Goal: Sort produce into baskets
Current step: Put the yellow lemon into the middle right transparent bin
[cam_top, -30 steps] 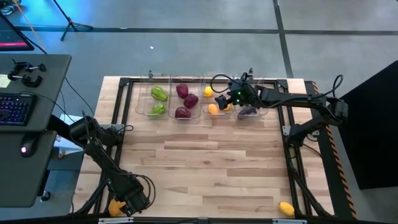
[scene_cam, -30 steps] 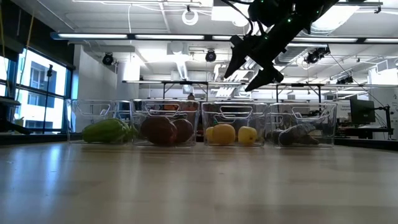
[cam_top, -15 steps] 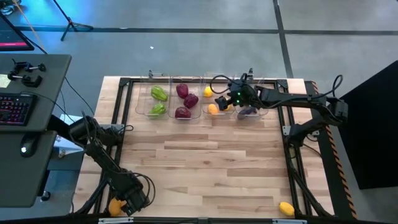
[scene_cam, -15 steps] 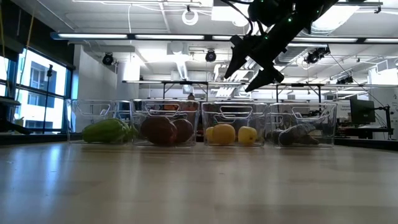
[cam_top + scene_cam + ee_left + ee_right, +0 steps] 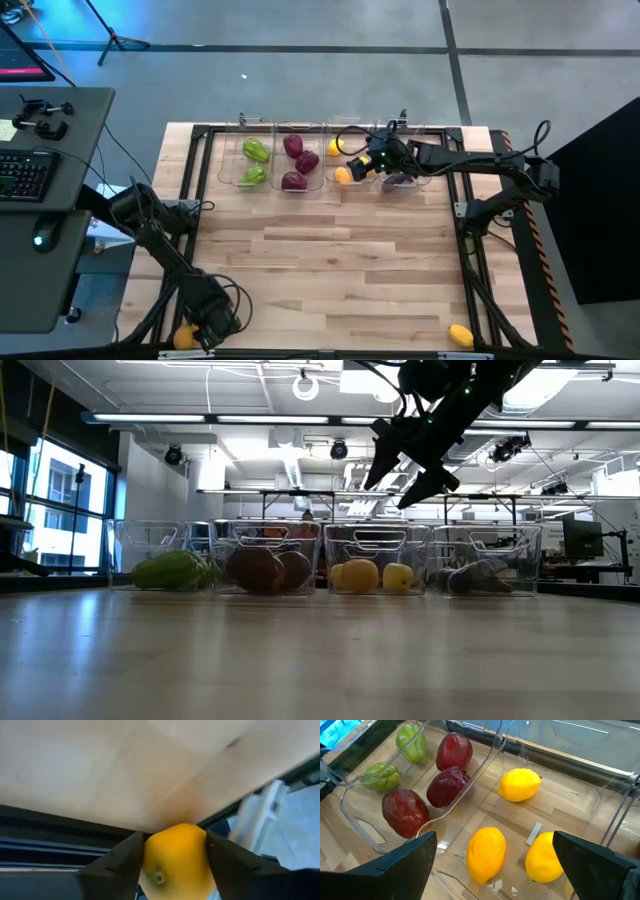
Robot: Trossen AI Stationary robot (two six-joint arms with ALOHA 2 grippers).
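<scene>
Your right pincer (image 5: pixel 410 465) has edged slightly toward the citrus basket (image 5: pixel 600 805) at the surface's far edge, fingers spread wide and empty above three yellow fruits. Your left pincer (image 5: pixel 190 335), at the near left corner, has closed in on a lemon (image 5: pixel 175 857), not yet binned. Another lemon (image 5: pixel 460 335) waits at the near right corner of the pale wooden surface (image 5: pixel 330 270); a workshop lies behind.
</scene>
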